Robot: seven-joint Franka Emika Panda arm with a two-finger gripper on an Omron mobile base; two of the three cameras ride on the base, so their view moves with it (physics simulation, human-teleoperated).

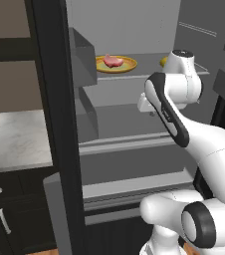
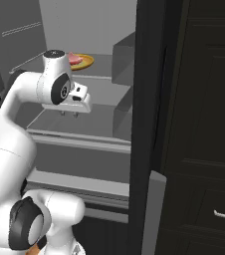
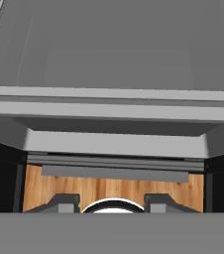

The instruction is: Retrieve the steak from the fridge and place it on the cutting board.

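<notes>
Evidently the steak (image 1: 113,61) is kept on a yellow plate (image 1: 128,66) at upper centre of the fridge (image 1: 134,149); the pincer (image 2: 69,114) is held below it, partly parted and empty.

A pale marbled surface (image 1: 20,137) is seen far left of the end effector (image 2: 69,113), with dark drawers (image 1: 5,219) beneath it. Dark panelled cabinets (image 2: 206,124) are set to its right. Wooden plank floor (image 3: 109,188) is seen below it.

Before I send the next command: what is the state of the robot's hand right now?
Hand: open, holding nothing, its fingers apart above a fridge shelf; the steak lies on its plate.
</notes>
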